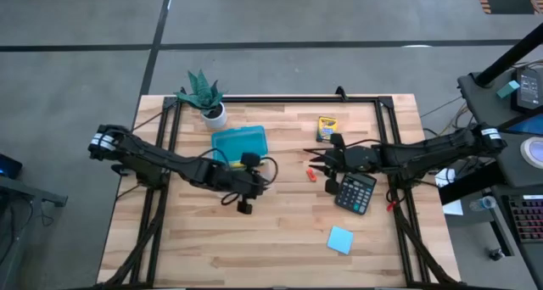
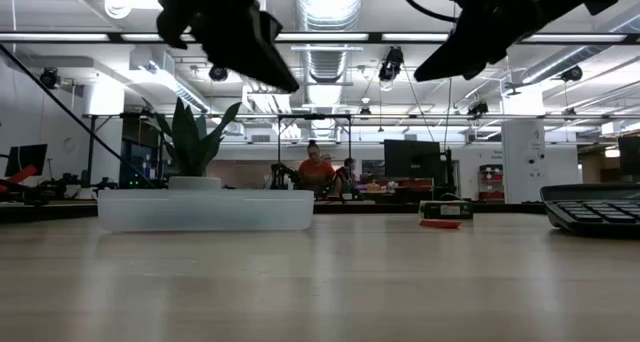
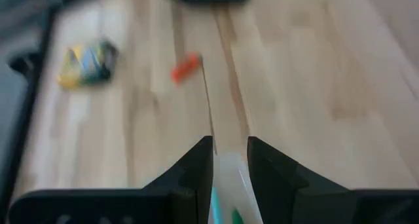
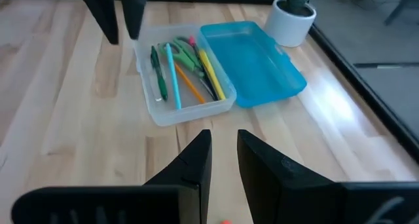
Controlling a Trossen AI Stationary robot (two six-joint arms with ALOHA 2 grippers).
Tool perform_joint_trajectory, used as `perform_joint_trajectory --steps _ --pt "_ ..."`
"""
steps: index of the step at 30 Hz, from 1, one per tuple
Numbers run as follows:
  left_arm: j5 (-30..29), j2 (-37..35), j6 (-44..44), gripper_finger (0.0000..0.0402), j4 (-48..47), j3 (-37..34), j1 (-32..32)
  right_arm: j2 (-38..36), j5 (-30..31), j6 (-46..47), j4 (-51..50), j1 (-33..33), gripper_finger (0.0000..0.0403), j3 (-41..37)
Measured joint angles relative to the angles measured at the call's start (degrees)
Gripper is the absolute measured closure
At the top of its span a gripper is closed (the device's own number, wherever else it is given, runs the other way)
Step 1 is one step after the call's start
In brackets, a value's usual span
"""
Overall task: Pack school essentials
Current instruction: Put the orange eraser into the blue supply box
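Wooden table (image 1: 254, 239), one calculator (image 1: 355, 192)

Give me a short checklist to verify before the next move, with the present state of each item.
1. Pencil box open, blue lid lying beside it: ok.
2. Pens and pencils inside the box: ok.
3. Small red piece packed: not ok, it lies on the table.
4. Crayon box packed: not ok.
5. Blue sticky pad packed: not ok.
6. Right gripper holding nothing: ok.
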Motion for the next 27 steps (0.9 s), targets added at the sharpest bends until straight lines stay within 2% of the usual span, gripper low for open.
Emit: perform_joint_trajectory --steps 9,12,19,27 --pt "-0.53 -7.38 14.47 0.0324 33.52 -14.40 2.04 9.26 -0.02 9.96 -1.96 -1.16 0.0339 5.08" --pt "-1.67 -9.64 17.31 0.0324 39.93 -17.88 3.17 12.37 0.00 14.25 -2.25 -1.27 0.0339 6.52" --pt "-3.00 -16.02 16.72 0.0324 40.76 -22.23 4.72 18.83 -0.26 25.24 -8.17 -1.25 0.0339 10.31" --pt "-2.98 -22.83 15.71 0.0324 40.37 -25.91 4.35 26.35 -0.28 35.70 -24.23 -1.88 0.0339 19.00"
